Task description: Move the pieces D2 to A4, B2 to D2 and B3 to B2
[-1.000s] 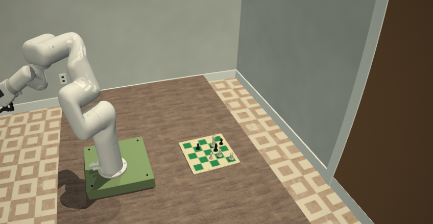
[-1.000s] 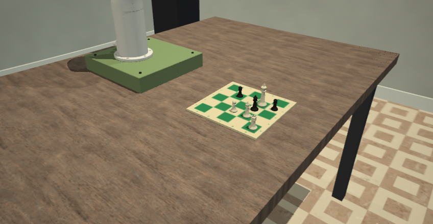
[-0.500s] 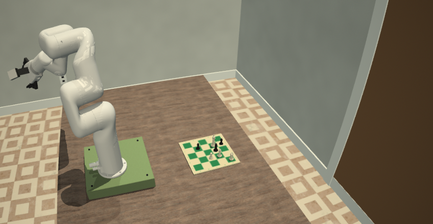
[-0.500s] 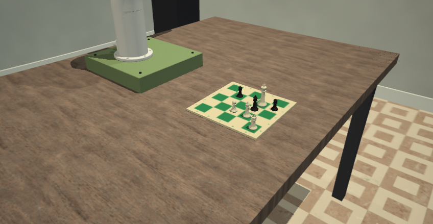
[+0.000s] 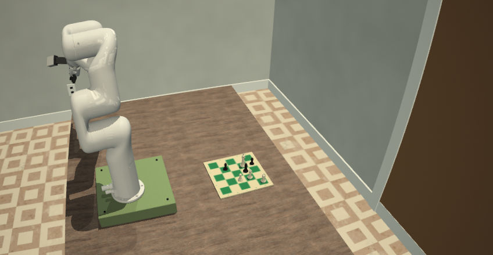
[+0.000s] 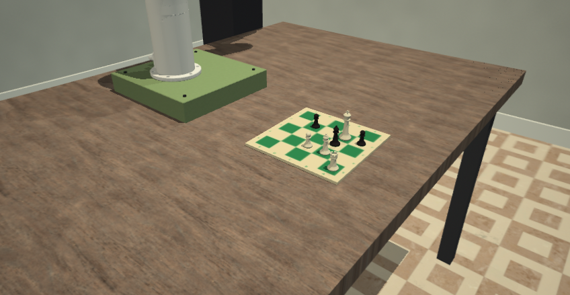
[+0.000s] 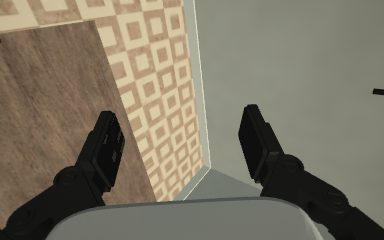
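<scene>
Brown table (image 5: 193, 131) (image 6: 140, 196) (image 7: 39, 110) beneath the board (image 5: 247, 190) (image 6: 288, 160), whose upright pieces (image 5: 243, 161) (image 6: 346, 127) look light, stiff and perhaps slick; I'd pinch each below its head, minding neighbours. Up by the arm, the gripper (image 5: 72, 78) (image 7: 181, 122) has its fingers wide apart, holding nothing.

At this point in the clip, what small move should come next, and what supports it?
Probably swing the open end effector toward the board, keeping it high. Nothing is between its fingers, the wrist view shows only table edge, floor and walls, and all seven pieces stand on the board, away from the arm.
</scene>
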